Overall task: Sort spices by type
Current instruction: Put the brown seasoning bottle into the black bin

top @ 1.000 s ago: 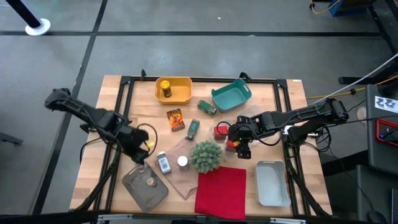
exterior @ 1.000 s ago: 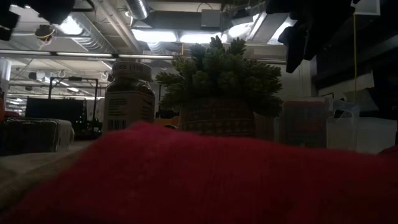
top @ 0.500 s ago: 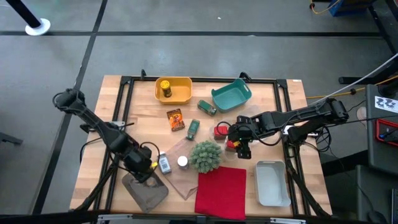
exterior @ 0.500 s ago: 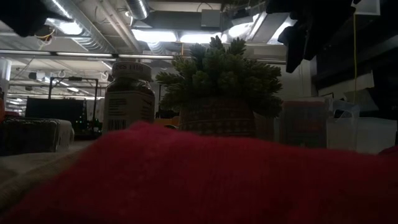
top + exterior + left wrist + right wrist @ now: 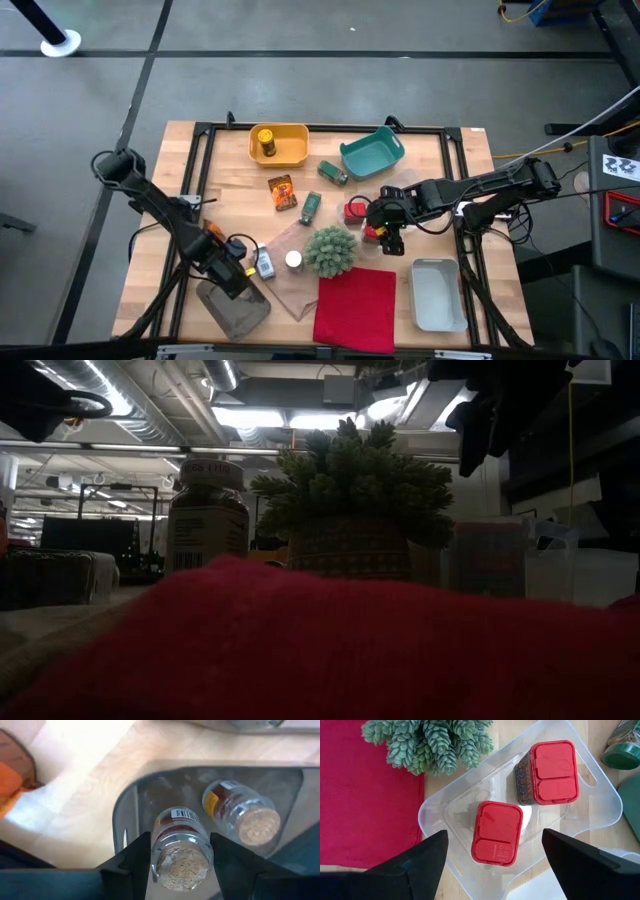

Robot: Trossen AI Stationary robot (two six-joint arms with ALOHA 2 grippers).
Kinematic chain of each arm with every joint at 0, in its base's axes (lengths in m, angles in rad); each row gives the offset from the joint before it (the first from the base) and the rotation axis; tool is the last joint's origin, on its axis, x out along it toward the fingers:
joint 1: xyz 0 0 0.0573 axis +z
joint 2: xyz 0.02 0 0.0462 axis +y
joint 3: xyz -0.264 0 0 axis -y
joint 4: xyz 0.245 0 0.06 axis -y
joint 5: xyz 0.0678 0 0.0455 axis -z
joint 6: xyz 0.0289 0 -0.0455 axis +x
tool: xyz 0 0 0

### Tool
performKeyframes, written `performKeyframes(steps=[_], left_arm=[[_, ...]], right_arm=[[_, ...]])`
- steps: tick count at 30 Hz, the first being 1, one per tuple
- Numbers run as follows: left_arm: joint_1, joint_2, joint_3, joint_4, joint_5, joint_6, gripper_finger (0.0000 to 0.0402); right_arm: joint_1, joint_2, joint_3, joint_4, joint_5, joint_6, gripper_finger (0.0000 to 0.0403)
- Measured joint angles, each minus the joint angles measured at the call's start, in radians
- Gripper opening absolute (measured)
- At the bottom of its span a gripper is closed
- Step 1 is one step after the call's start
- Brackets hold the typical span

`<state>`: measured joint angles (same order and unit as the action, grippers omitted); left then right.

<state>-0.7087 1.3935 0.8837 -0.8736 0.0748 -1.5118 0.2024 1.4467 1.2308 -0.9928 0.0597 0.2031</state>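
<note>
My left gripper (image 5: 181, 870) is over the grey tray (image 5: 240, 310) near the table's near-left corner, shut on a clear cork-topped jar (image 5: 180, 851). A second cork-topped jar (image 5: 244, 816) stands upright in that tray. My right gripper (image 5: 496, 870) hangs open above a clear tray (image 5: 600, 805) holding two red-lidded tins (image 5: 498, 833) (image 5: 554, 770). One white-capped jar stands beside the plant ball (image 5: 331, 250); another lies on its side. Two green jars (image 5: 310, 206) (image 5: 333, 173) and an orange packet (image 5: 283, 191) lie mid-table. A yellow jar (image 5: 264, 143) stands in the yellow tray (image 5: 295, 150). My left gripper pinches the cork-topped jar between its two fingers (image 5: 134, 865), on the glass sides just below the cork (image 5: 159, 851). The fingers come from above, pointing down along the jar. The jar's cork end faces up and its base points at the grey tray's floor; whether it rests there I cannot tell.
A teal tray (image 5: 372, 152) sits at the far side and a white tray (image 5: 438, 293) at the near right. The red cloth (image 5: 356, 308) lies near the front edge and fills the low view's foreground (image 5: 320, 650). A brown sheet (image 5: 295, 290) lies under the white-capped jars.
My left gripper has moved toward the table's near edge, from beside the white-capped jar to over the grey tray, carrying the cork-topped jar with it.
</note>
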Motion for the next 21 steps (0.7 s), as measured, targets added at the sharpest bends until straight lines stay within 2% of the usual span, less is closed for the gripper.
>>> performKeyframes(steps=[12, 21], left_arm=[[-0.007, 0.075, 0.0, -0.003, -0.027, 0.02, 0.0166], [-0.006, 0.082, 0.0, 0.02, -0.011, 0.021, 0.0167]], right_arm=[[0.0, 0.0, 0.0, 0.004, 0.0, 0.0, 0.0324], [0.0, 0.0, 0.0, 0.005, 0.0, 0.0, 0.0324]])
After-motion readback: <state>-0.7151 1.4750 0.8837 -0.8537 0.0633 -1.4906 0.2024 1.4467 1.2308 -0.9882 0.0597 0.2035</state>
